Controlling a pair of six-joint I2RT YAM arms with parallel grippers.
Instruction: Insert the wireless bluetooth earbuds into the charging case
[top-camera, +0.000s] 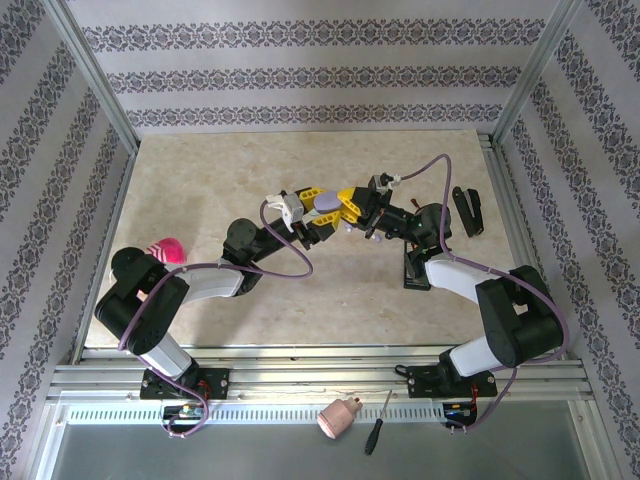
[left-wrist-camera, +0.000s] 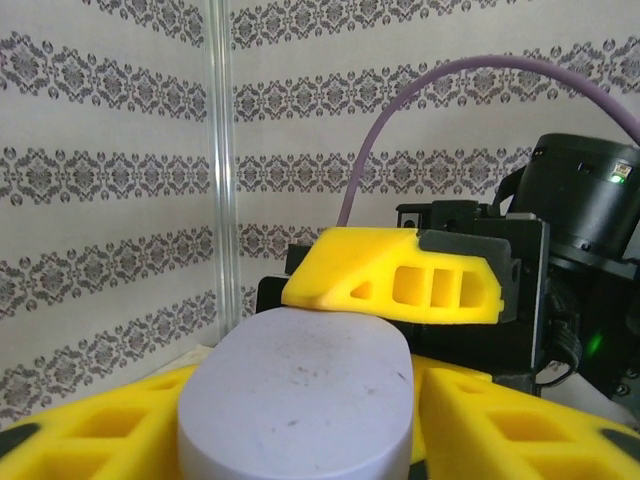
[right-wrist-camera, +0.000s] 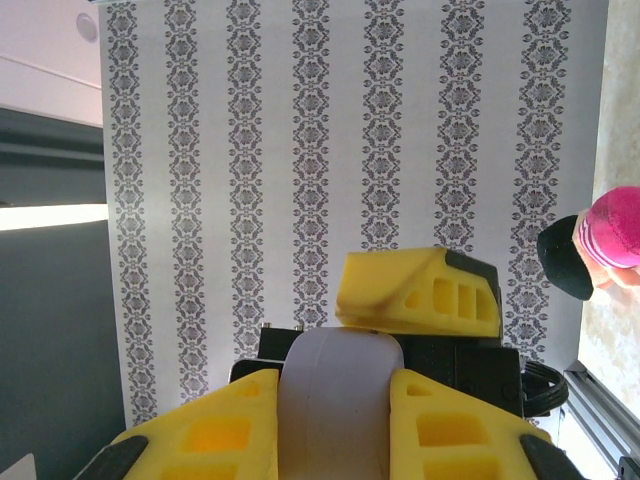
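Observation:
A lilac pebble-shaped charging case (top-camera: 328, 207) is held in the air over the middle of the table, between my two grippers. My left gripper (top-camera: 316, 204) is part open around it from the left, and the case's broad face (left-wrist-camera: 300, 400) sits between its yellow fingers (left-wrist-camera: 90, 425). My right gripper (top-camera: 343, 206) is shut on it from the right, across its narrow sides (right-wrist-camera: 340, 400). A seam runs down the case, and the lid looks closed. Each wrist view shows one yellow finger of the other gripper (left-wrist-camera: 400, 280) resting on top of the case. The earbuds lie on the table by my right gripper.
A pink object (top-camera: 167, 248) lies at the table's left, behind the left arm. Black pieces lie at the far right (top-camera: 466, 210) and beside the right arm (top-camera: 415, 270). A pinkish chuck (top-camera: 338, 415) and a screwdriver (top-camera: 377, 425) lie below the front rail.

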